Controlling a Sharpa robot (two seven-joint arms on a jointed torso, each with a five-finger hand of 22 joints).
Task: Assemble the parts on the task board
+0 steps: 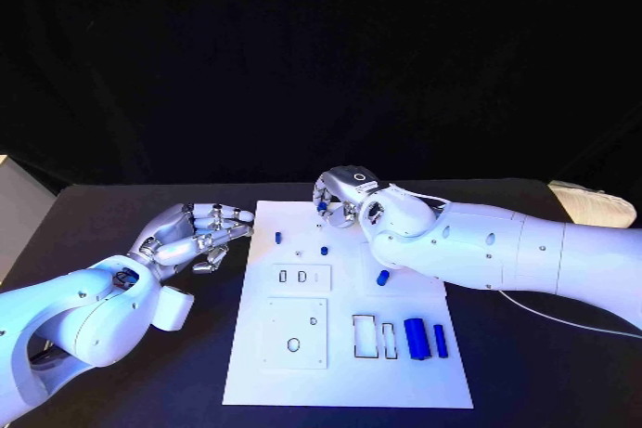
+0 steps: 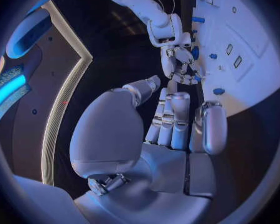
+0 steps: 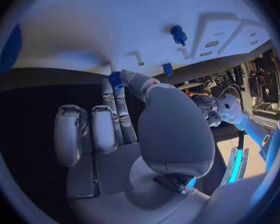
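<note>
The white task board (image 1: 351, 372) lies in the middle of the black table. My right hand (image 1: 353, 201) hovers over the board's far edge and pinches a small blue part (image 3: 115, 79) between thumb and finger; the same part (image 1: 318, 206) peeks out at its fingertips. My left hand (image 1: 200, 233) is beside the board's left edge, fingers loosely bent and holding nothing (image 2: 171, 119). Small blue pegs (image 1: 278, 236) (image 1: 323, 252) stand in the board's far half. Another blue piece (image 1: 383, 278) lies just under my right forearm. Two longer blue parts (image 1: 417, 340) (image 1: 441, 341) lie near the board's right edge.
Rectangular cut-outs (image 1: 302, 276) and a larger recessed plate (image 1: 296, 330) mark the board's middle, with narrow slots (image 1: 375, 336) beside the long parts. My right forearm (image 1: 508, 252) crosses the board's far right corner. A pale object (image 1: 596, 203) sits at the table's far right.
</note>
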